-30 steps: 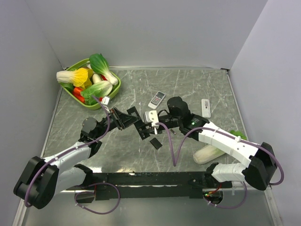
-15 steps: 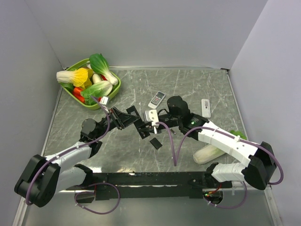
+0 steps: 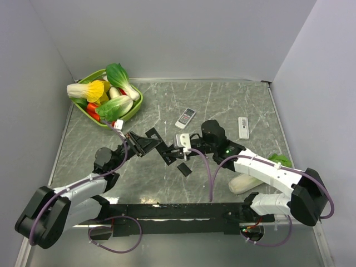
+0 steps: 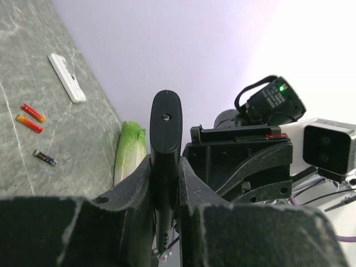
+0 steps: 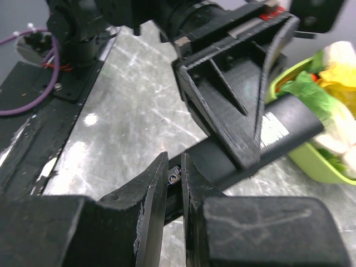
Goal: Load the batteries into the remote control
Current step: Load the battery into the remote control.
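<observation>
Since a second earlier, the left wrist had edged toward the left edge of the table point(image 3: 233, 100), and the right jaws had narrowed. The surface was grey marbled stone, with plain grey walls point(image 3: 167, 33) on three sides. I saw the green basket point(image 3: 137, 105) of vegetables in the far-left corner and a cabbage point(image 3: 247, 181) near the right edge. My left gripper point(image 4: 165, 162) was clamped on the black remote point(image 4: 166, 122), its long axis running across the fingers, rounded end toward the wrist. My right gripper point(image 5: 173, 161) was pinched on a dark battery point(image 5: 173, 177), silvery end facing the camera, right against that remote. A white remote point(image 4: 67, 78) lay toward the right edge. Near it two orange-red batteries point(image 4: 32, 113) lay parallel, with a loose dark battery point(image 4: 44, 158) close by.
</observation>
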You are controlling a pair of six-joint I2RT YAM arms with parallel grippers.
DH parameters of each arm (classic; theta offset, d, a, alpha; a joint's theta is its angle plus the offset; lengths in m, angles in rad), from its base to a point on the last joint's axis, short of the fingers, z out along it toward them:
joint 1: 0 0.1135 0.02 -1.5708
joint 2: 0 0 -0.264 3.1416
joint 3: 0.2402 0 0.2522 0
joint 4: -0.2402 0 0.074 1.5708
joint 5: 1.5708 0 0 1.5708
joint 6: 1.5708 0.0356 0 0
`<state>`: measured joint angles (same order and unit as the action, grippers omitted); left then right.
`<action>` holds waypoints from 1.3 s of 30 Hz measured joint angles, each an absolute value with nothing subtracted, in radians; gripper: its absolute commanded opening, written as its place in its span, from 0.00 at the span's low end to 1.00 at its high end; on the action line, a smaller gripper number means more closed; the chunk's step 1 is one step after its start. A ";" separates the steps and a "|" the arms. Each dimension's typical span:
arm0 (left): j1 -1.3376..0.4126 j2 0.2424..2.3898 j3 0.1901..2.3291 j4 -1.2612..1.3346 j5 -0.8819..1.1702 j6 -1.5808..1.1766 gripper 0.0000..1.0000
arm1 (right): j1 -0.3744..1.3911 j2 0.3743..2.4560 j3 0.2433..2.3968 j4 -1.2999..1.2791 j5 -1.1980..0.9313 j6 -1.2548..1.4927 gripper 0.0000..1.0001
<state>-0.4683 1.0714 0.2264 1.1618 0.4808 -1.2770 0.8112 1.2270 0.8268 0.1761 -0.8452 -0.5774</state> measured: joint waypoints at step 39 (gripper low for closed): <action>-0.472 1.046 0.220 1.138 0.448 -1.298 0.02 | 0.820 1.253 0.776 0.337 -0.865 -0.518 0.20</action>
<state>-0.4717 1.0458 0.2195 1.1381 0.4480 -1.2984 0.8204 1.2533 0.7765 0.3370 -0.8654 -0.5182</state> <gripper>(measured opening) 0.207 0.204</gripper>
